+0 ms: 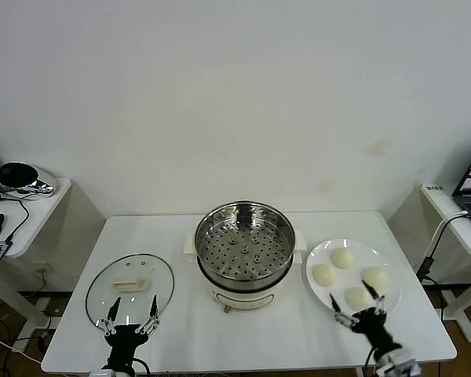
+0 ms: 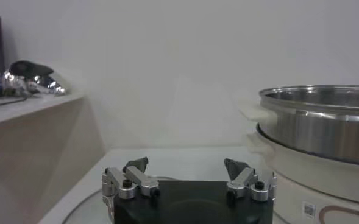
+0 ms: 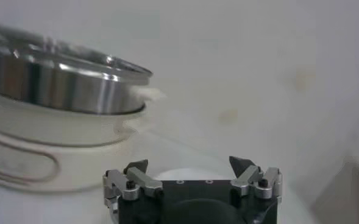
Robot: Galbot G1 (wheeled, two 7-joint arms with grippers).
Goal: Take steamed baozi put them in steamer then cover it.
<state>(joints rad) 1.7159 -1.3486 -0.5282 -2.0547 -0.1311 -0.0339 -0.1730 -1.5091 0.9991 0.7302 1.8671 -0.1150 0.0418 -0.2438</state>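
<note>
Reaching from the table's [image 1: 243,338] front edge, a baozi [image 1: 358,298] could be squashed or nudged off the plate [image 1: 314,263] by the wide-spread right gripper [image 1: 359,316]; the left gripper [image 1: 129,317] is spread too.

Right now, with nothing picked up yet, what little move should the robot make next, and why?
Probably lower the open right gripper onto the nearest baozi on the white plate beside it: all four buns lie there, the steamer tray is bare, and the glass lid lies on the table.

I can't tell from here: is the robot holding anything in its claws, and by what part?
Nothing is held. The left claw stands open by the glass lid, the right claw open at the plate of buns.
</note>
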